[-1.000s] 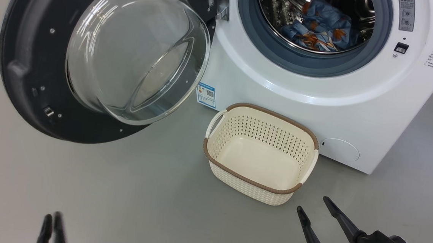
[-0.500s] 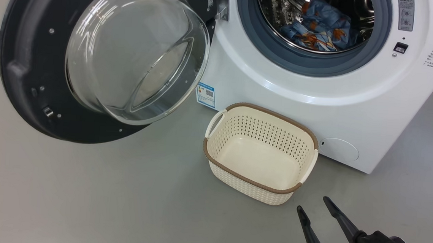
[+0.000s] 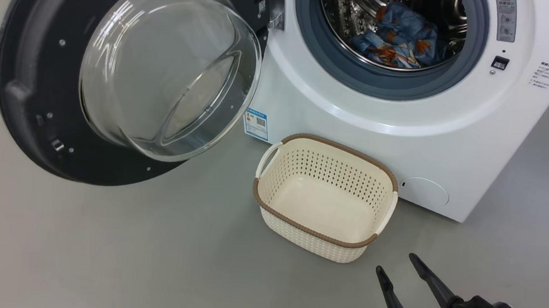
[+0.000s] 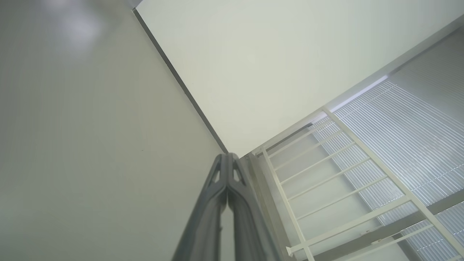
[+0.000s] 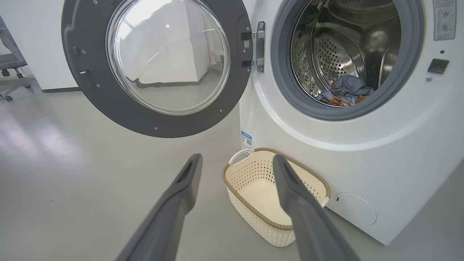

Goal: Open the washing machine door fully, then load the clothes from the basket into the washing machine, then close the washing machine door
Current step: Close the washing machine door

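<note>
Clothes (image 3: pixel 398 42) lie inside the washing machine (image 3: pixel 401 134), at one o'clock from the empty basket (image 3: pixel 307 231), so loading looks done; only shutting the washing machine door (image 3: pixel 28 83), swung wide at ten o'clock, remains. Right gripper (image 3: pixel 395 262) hovers released at five o'clock of the basket, while left gripper (image 4: pixel 227 156) is clenched on nothing

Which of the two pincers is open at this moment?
The right pincer: its two fingers stand well apart, near the basket. The left pincer has its fingers pressed together.
</note>
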